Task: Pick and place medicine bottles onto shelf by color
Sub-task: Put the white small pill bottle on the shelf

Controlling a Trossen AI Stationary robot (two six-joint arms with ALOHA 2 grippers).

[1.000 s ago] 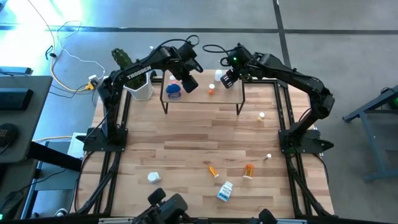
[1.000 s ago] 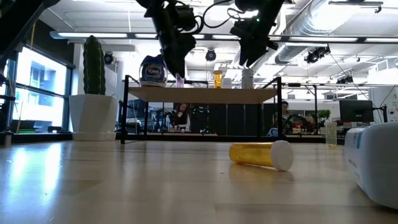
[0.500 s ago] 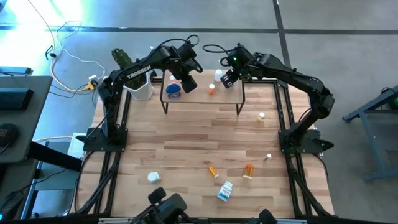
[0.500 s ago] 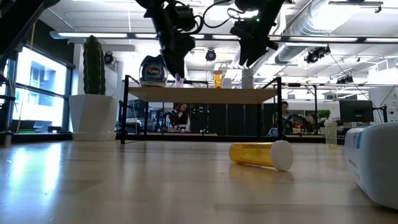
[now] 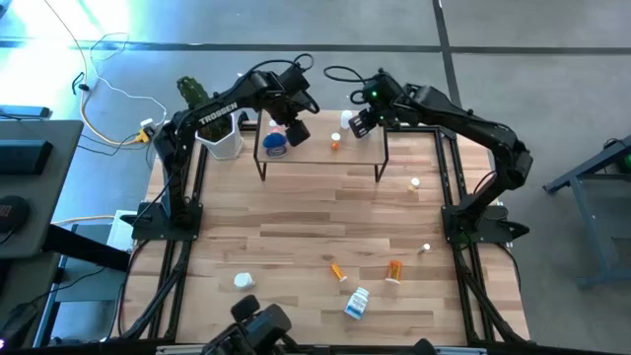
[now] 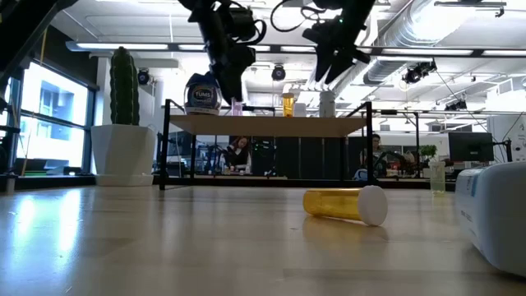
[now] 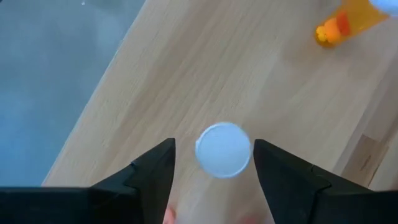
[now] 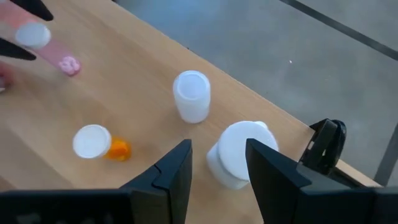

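1. Table (image 5: 296, 227): light wood, w/ shelf (image 5: 320, 163) standing at its far edge.
2. Shelf top: blue bottle (image 5: 276, 148) at left end, orange vial (image 5: 336, 144) mid, pink vial (image 8: 53, 50) w/ white cap betw. them, two white bottles (image 8: 191, 95) at right end.
3. White pot w/ cactus (image 5: 219, 138) at far left corner.
4. Near edge: two orange vials (image 5: 338, 270) lying down, white-blue bottle (image 5: 357, 303), white bottle (image 5: 243, 282).
5. Right edge: two small white items (image 5: 415, 182), type unclear.
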